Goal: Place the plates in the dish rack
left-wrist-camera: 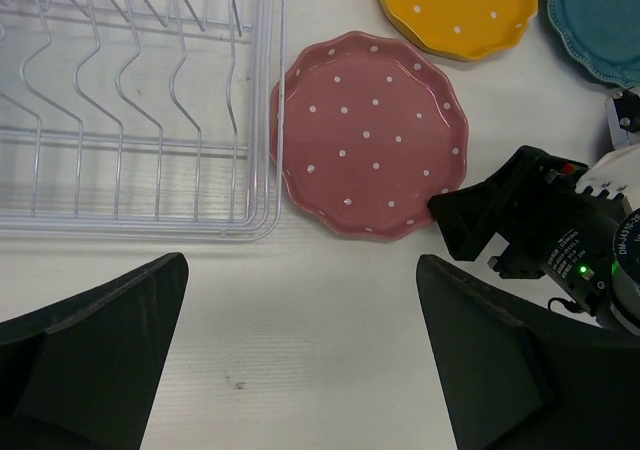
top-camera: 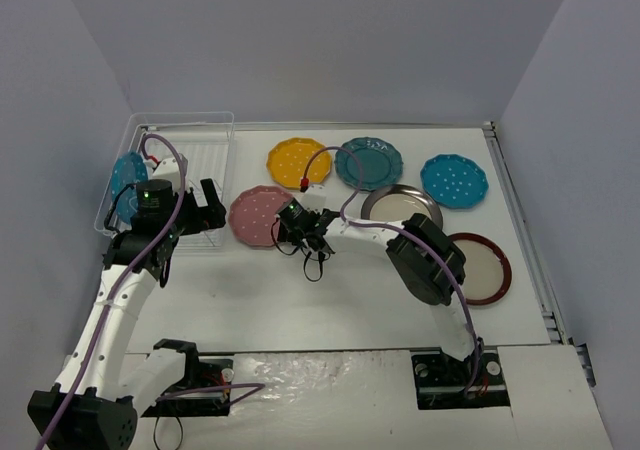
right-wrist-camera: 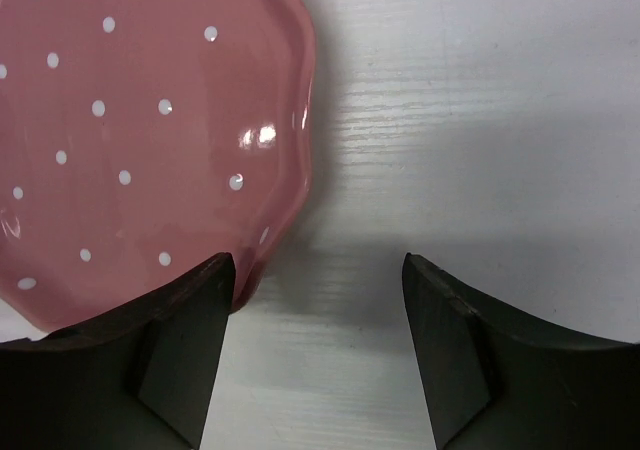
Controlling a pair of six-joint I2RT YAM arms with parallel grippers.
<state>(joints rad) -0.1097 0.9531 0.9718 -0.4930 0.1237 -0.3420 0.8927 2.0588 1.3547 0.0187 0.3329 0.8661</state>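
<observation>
Barely, "DM-J43" label (left-wrist-camera: 627, 253) near pink plate (left-wrist-camera: 370, 135).

Glossy glazed pink plate (right-wrist-camera: 130, 100), wire-tined clear plastic dish rack (left-wrist-camera: 276, 100) — matt, faintly grained tabletop (right-wrist-camera: 480, 120)

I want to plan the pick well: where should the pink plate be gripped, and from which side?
Grip the pink plate by its scalloped rim, on the side away from the dish rack. It lies flat, so only the upturned rim gives the fingers a hold, and the rack crowds the opposite edge. The open right gripper sits at that free side.
</observation>
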